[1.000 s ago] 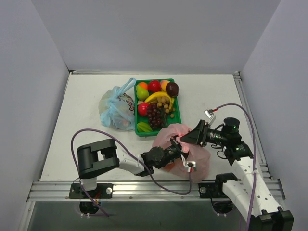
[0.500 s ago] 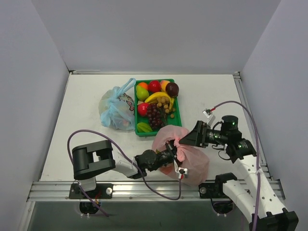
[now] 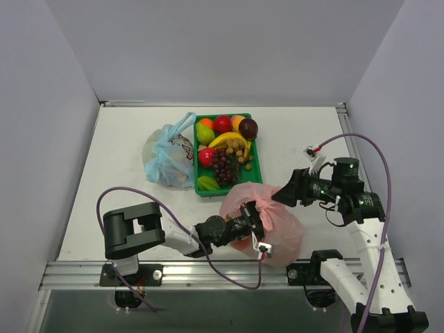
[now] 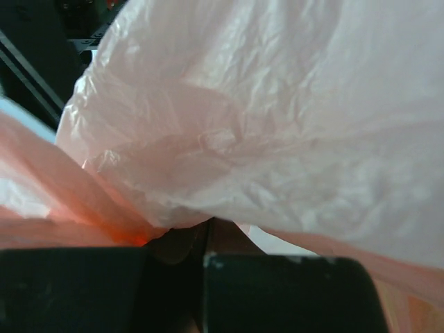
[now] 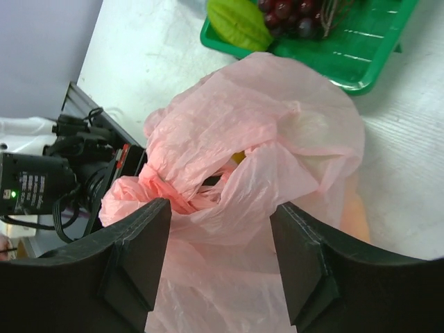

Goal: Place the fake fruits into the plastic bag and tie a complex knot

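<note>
Near the tray [image 3: 258,165] — left gripper [image 3: 254,220] clamps the plastic bag [image 3: 283,234].

Overhead view, wrist views close on bag [image 5: 263,139]

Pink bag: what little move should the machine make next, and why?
Probably the open right end effector should close on the loose fold ahead: the left end effector is shut on the pink bag at its twisted bunch, so pulling could tighten it.

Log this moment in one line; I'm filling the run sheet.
stage: tying | left fingers: shut on thin pale-pink plastic bag | right fingers: open, facing bag's bunched top | green plastic tray: holds fake fruits
</note>
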Controlling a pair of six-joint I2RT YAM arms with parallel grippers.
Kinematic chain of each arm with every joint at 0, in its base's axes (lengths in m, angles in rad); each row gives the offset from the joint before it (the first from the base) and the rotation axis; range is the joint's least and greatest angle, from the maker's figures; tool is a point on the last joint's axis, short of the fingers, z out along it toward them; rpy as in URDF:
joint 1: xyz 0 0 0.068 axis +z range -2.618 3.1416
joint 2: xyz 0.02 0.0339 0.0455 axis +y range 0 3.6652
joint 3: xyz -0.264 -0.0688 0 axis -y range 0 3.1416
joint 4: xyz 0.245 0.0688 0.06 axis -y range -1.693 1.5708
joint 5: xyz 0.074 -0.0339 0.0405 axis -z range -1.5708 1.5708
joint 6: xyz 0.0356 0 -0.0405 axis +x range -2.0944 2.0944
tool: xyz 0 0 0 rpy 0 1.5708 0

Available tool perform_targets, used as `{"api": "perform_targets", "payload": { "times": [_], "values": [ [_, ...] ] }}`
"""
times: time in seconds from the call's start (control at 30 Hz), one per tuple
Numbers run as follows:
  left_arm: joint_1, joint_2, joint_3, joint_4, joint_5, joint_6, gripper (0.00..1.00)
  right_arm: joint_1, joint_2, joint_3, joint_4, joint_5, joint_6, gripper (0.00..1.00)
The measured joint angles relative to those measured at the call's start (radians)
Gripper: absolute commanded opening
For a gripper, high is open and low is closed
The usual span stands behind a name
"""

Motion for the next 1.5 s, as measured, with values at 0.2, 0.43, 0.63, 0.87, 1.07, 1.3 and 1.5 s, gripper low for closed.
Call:
{"api": "perform_targets", "payload": {
  "times": [0.2,0.43,0.63,0.87,1.07,1.3,1.5],
  "values": [
    [-0.001,0.000,0.000,0.000,0.001,0.014,0.00,-0.072,0.035,0.037,-0.024,-0.027,-0.079,0.41],
    [-0.002,-0.002,0.000,0.000,0.005,0.023,0.00,-0.076,0.053,0.072,-0.072,-0.029,-0.170,0.35],
    [-0.002,-0.002,0.000,0.000,0.016,0.029,0.00,-0.080,0.056,0.085,-0.056,-0.078,-0.195,0.17],
    [-0.002,-0.002,0.022,-0.006,0.020,0.047,0.00,-0.061,0.056,-0.001,-0.065,-0.103,-0.249,0.09],
    [-0.004,-0.002,0.023,-0.006,0.023,0.069,0.00,-0.006,0.061,-0.012,-0.071,-0.091,-0.301,0.23],
    [-0.006,-0.002,0.032,-0.007,0.030,0.086,0.00,0.081,0.086,-0.038,-0.082,-0.055,-0.351,0.24],
    [-0.007,-0.008,0.032,-0.007,0.034,0.093,0.00,0.085,0.162,-0.042,-0.106,-0.056,-0.386,0.50]
  ]
}}
